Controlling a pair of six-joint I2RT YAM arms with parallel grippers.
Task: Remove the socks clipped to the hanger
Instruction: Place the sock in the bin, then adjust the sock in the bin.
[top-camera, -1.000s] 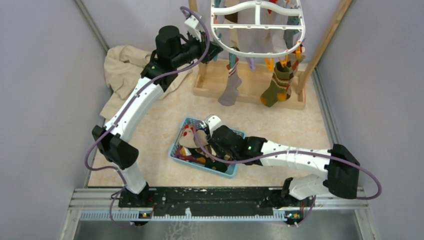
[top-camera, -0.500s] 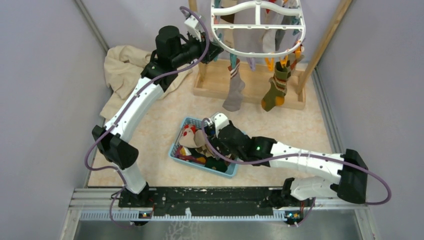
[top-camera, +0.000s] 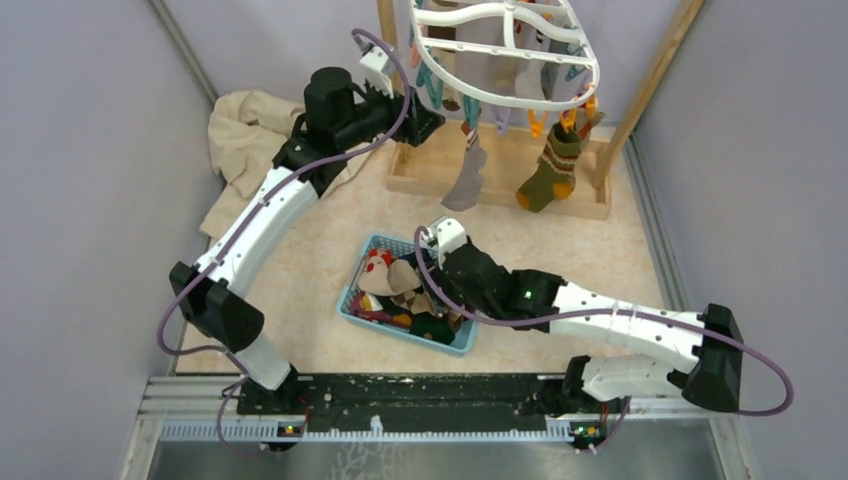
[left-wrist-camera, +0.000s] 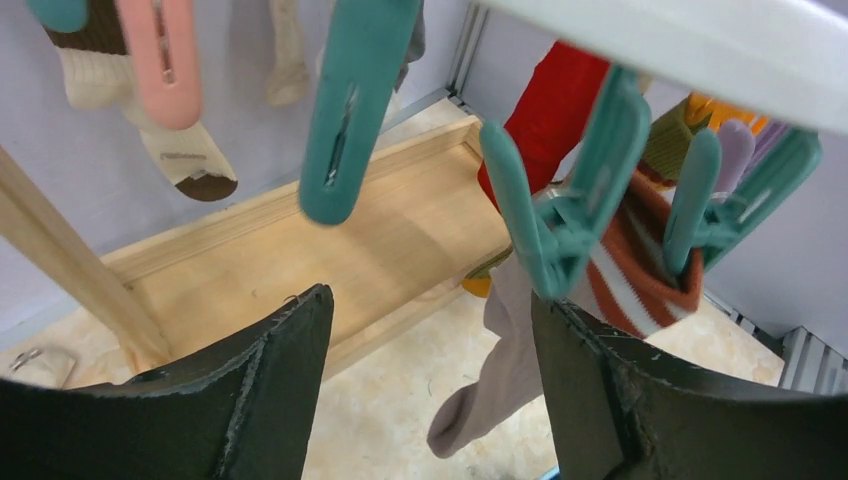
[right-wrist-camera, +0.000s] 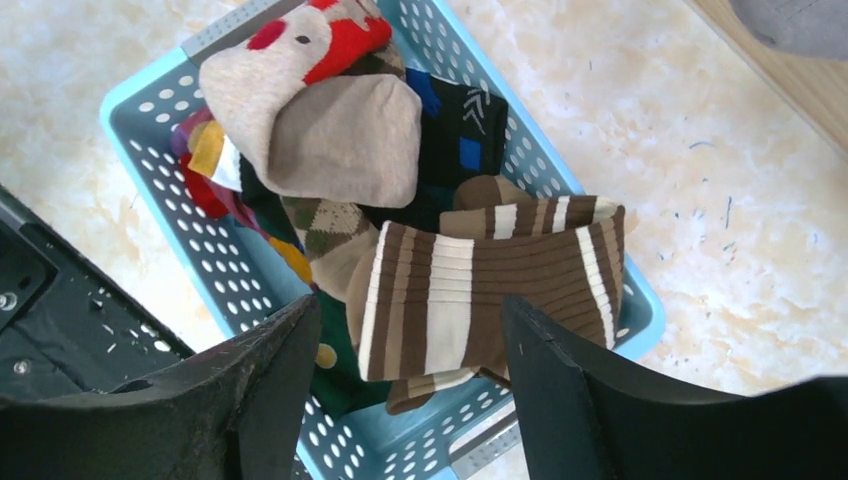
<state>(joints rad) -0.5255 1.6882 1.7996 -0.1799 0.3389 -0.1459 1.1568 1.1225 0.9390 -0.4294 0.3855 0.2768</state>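
Observation:
The white hanger (top-camera: 500, 50) hangs at the back with socks clipped under it, among them a grey sock (top-camera: 465, 180) and a green, orange-striped sock (top-camera: 548, 170). My left gripper (top-camera: 420, 105) is at the hanger's left edge. In the left wrist view it (left-wrist-camera: 430, 300) is open and holds nothing. Teal clips (left-wrist-camera: 570, 210) hang just above its right finger, pinching the grey sock (left-wrist-camera: 510, 370). A red sock (left-wrist-camera: 545, 110) hangs behind. My right gripper (right-wrist-camera: 410, 310) is open above a brown-and-cream striped sock (right-wrist-camera: 480, 290), which lies in the blue basket (right-wrist-camera: 150, 110).
The blue basket (top-camera: 360, 310) on the floor holds several loose socks. A beige cloth (top-camera: 245, 140) lies at the back left. The wooden rack's base (top-camera: 500, 190) and slanted post (top-camera: 650, 90) stand under and beside the hanger. Grey walls close in both sides.
Both grippers have opened. The right one let the striped sock drop into the basket and drew back a little. The left one released at the hanger, which swung left and up.

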